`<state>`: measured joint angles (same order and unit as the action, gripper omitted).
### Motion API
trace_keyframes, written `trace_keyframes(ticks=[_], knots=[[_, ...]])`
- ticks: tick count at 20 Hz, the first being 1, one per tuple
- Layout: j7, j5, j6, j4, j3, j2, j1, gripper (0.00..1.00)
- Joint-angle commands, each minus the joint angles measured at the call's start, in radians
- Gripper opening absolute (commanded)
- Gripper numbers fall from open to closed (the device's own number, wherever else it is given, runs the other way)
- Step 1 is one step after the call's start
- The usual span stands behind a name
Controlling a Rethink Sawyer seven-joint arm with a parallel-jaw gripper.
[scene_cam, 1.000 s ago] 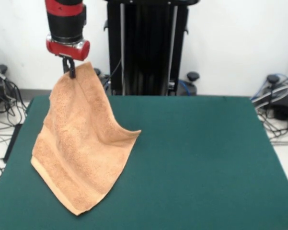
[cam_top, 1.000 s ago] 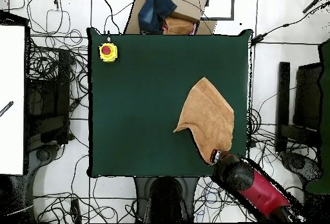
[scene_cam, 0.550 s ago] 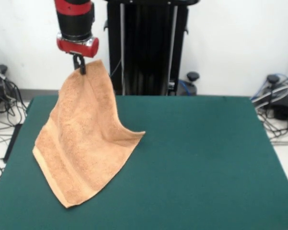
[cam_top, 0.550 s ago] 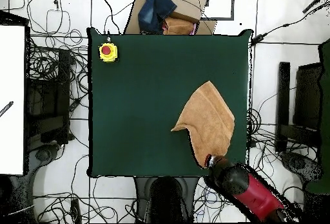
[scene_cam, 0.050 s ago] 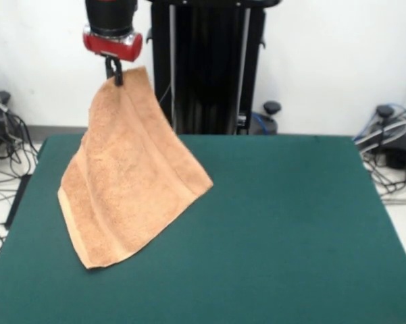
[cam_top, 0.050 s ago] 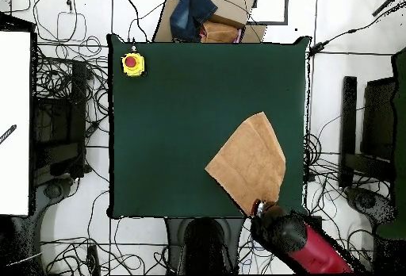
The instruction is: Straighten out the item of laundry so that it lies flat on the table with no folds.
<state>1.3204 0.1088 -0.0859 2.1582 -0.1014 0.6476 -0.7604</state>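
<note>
Fingers of the gripper (scene_cam, 0.050 s ago: 113,73) are pinched tight on one corner of the towel (scene_cam, 0.050 s ago: 128,179), holding it high above the far edge of the table (scene_cam, 0.050 s ago: 290,229)! That corner sits up in the air while the lower part drapes down and trails onto the green top, over by the side near the arm. It looks like soft, light terry, limp and floppy, so it will sag wherever it isn't held; a corner grip like this one seems right for dragging it out flat. Light orange-tan, thick pile, a woven band running along the low edge, with gentle ripples down the hanging face. From above, the towel (cam_top, 0.050 s ago: 250,160) spreads as a tilted diamond, nearly open, not yet lying flat.
</note>
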Motion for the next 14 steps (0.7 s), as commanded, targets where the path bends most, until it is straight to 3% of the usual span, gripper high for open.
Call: trace_keyframes(ticks=[1, 5, 10, 14], knots=[[0.133, 0.04, -0.065, 0.019, -0.013, -0.014, -0.014, 0.0], [0.141, 0.043, -0.053, 0.05, 0.004, -0.014, -0.029, 0.0], [0.178, 0.05, 0.068, 0.02, 0.045, -0.139, -0.057, 0.0], [0.236, 0.039, 0.155, 0.037, 0.043, -0.188, -0.053, 0.0]])
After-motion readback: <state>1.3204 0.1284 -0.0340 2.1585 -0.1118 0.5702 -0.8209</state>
